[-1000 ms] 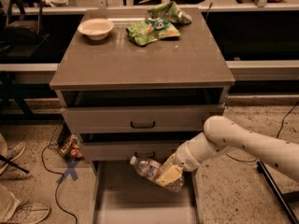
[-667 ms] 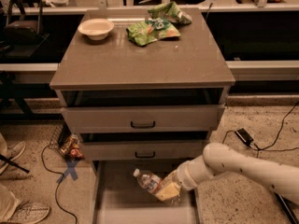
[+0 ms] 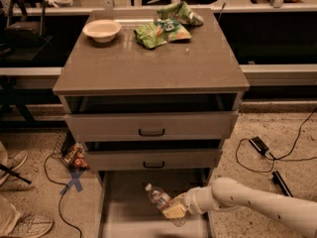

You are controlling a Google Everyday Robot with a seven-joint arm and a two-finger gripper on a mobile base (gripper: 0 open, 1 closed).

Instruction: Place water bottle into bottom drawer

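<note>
The water bottle (image 3: 159, 200) is a small clear bottle with a white cap, tilted with its cap up and to the left. My gripper (image 3: 174, 210) is shut on the bottle's lower half and holds it low over the bottom drawer (image 3: 128, 217), which is pulled out and shows its pale grey floor. My white arm (image 3: 257, 206) reaches in from the lower right. I cannot tell whether the bottle touches the drawer floor.
The cabinet top (image 3: 148, 58) carries a white bowl (image 3: 101, 29) and green snack bags (image 3: 163, 29). The two upper drawers (image 3: 151, 128) stand slightly open above. Cables and a power adapter (image 3: 258, 145) lie on the floor at the right, a blue tape cross (image 3: 74, 181) at the left.
My gripper has lowered the bottle from in front of the middle drawer down into the open bottom drawer. The arm has dropped lower with it.
</note>
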